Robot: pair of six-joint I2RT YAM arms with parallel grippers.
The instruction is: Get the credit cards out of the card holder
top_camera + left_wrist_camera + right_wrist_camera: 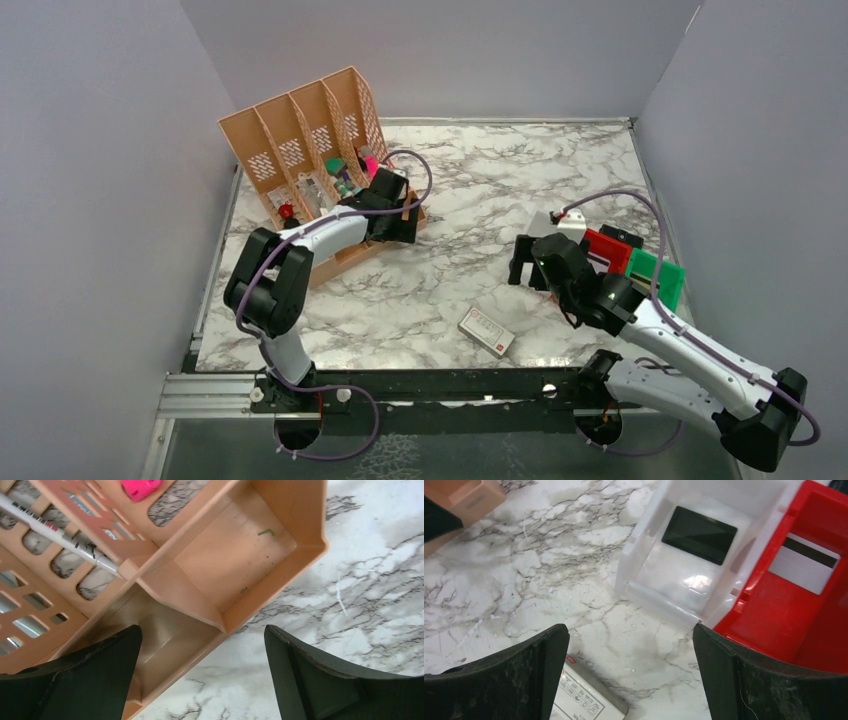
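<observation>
Your left end effector (202, 632) and right end effector (630, 630) both gape wide, empty. You see three cards: one black credit card (699, 535) in the clear tray (640, 555), one white credit card (804, 564) in the red tray (774, 620), one card in the green tray.

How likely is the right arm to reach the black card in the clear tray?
Probably yes: the right gripper is open just before the clear tray, and the black card lies uncovered inside; only the low wall intervenes.

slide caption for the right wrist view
Open right gripper facing a black card in a clear tray and a white card in a red tray
</observation>
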